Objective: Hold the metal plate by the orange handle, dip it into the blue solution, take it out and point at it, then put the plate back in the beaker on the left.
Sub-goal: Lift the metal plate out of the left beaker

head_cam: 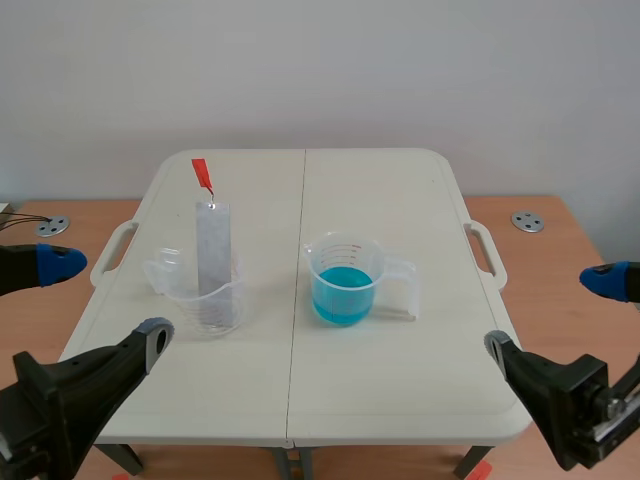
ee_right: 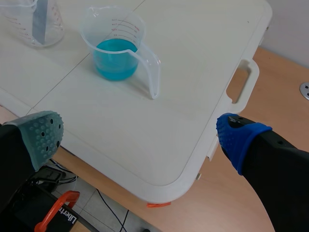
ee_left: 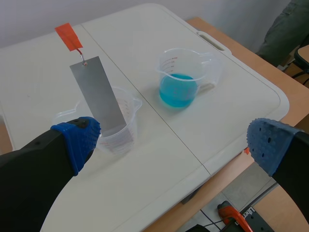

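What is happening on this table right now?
Nothing is being handled yet. The metal plate with its orange handle stands in the left beaker; the beaker of blue solution sits to its right. The left gripper and the right gripper are both open, near the front edge of the table, holding nothing.

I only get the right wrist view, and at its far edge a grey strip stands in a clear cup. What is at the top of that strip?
Observer: That strip is the metal plate. An orange handle is fixed to its top end, well above the rim of the beaker on the left.
Operator: Is the other claw holding that handle?
Observer: No. The left claw is open, low beside that beaker, and grips nothing.
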You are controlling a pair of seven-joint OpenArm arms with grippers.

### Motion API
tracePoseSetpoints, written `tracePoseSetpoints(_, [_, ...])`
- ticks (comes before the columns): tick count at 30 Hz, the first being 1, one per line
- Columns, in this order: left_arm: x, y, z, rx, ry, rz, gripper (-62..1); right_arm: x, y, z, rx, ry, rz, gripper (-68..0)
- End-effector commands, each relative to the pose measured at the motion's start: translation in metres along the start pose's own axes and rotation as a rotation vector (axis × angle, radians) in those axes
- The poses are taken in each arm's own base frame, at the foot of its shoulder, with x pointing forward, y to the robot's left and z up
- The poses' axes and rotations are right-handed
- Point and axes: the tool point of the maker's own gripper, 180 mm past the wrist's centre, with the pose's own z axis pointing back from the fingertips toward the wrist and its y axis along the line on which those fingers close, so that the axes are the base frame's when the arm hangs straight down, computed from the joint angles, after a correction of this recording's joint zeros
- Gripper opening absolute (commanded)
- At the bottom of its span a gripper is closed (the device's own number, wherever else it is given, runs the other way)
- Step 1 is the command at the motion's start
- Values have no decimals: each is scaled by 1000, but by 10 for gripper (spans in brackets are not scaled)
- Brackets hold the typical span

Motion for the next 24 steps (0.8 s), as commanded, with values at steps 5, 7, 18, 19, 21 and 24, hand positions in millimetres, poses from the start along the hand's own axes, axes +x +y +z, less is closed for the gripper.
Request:
tracePoseSetpoints(5, [9, -2, -1, -7, -34, -1, 14, 12, -3, -1, -10, -45, 43, -12])
tracePoseSetpoints(7, [9, -2, -1, -7, -34, -1, 14, 12, -3, -1, -10, -45, 43, -12])
tracePoseSetpoints(18, [9, -2, -1, -6, -31, -1, -33, 12, -3, -1, -10, -47, 43, -12])
tracePoseSetpoints(19, [8, -2, -1, -6, -28, -1, -132, 12, -3, -1, -10, -49, 43, -12])
tracePoseSetpoints(21, [8, -2, -1, -6, -25, -1, -426, 12, -3, -1, -9, -48, 46, -12])
tracePoseSetpoints(24, [9, -2, -1, -7, -35, -1, -591, 15, 0, -1, 8, -61, 47, -12])
